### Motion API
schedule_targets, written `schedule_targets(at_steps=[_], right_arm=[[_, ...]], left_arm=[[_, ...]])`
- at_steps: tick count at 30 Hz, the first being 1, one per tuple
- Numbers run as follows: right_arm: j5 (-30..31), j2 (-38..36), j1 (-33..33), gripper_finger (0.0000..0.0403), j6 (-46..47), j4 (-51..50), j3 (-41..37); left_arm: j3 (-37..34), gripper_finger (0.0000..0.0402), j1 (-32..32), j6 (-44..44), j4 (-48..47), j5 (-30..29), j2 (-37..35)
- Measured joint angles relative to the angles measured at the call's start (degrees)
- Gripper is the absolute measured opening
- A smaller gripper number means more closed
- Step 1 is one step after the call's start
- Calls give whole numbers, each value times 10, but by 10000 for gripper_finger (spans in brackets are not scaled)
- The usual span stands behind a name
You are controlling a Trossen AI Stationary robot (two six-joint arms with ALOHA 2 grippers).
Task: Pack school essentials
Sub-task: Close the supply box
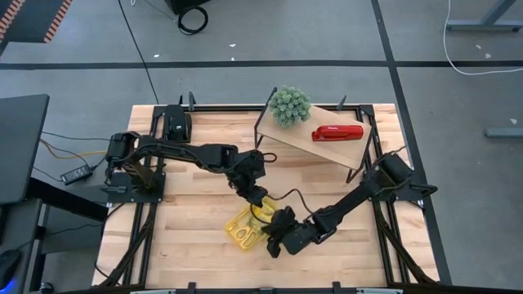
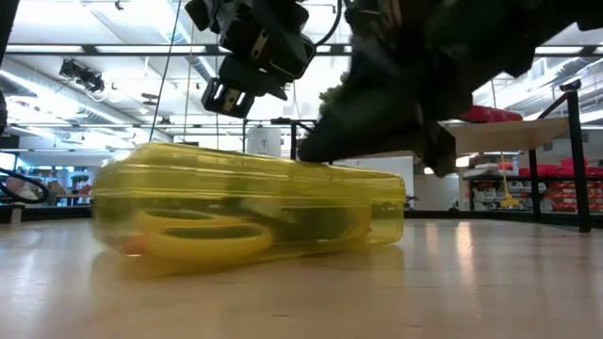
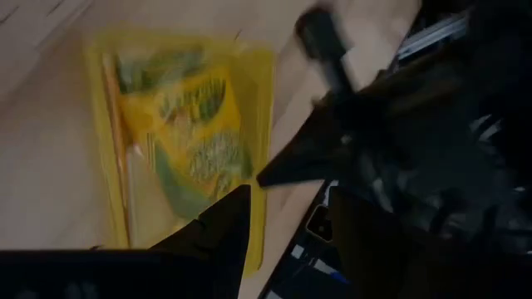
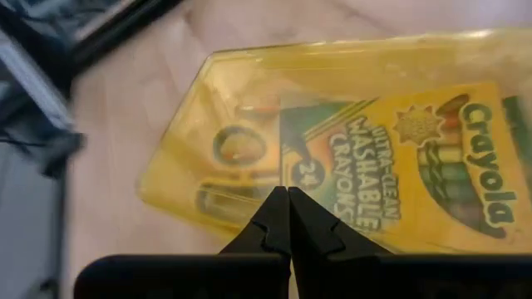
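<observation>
Your right gripper [image 4: 288, 218]: pressed together over yellow case [image 4: 249, 100] | left gripper [image 3: 287, 203]: spread, empty | crayon box [image 4: 399, 158]: "Crayola Ultra-Clean Washable Crayons, 24"

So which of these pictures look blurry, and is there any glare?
Left wrist view: smeared all over, the crayon box soft. Right wrist view: the box print is sharp, the left edge streaked. Low view: the yellow case is clear, bright ceiling lights behind, the arms dark silhouettes, a soft sheen on the table.

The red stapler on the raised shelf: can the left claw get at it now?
Probably yes: the red stapler lies uncovered on the shelf, only the plant beside it, while the left claw hovers over the yellow case.
</observation>
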Motion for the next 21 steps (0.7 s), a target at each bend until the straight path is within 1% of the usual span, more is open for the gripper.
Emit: schedule_targets(at_steps=[2, 5, 7, 12, 18, 21], right_arm=[[-15, 16, 2, 6, 20, 9, 3], [-4, 21, 5, 6, 48, 10, 3], [8, 12, 6, 6, 44, 4, 1], [50, -29, 2, 6, -5, -30, -4], [57, -92, -3, 6, -40, -72, -3], [51, -121, 1, 6, -46, -98, -3]], left_arm=[[1, 172, 2, 0, 5, 0, -2], [0, 172, -2, 0, -5, 3, -5], [0, 172, -5, 0, -4, 4, -6], [0, 172, -10, 6, -6, 5, -6], [0, 172, -5, 31, -13, 6, -12], [0, 172, -2, 37, -39, 10, -27]])
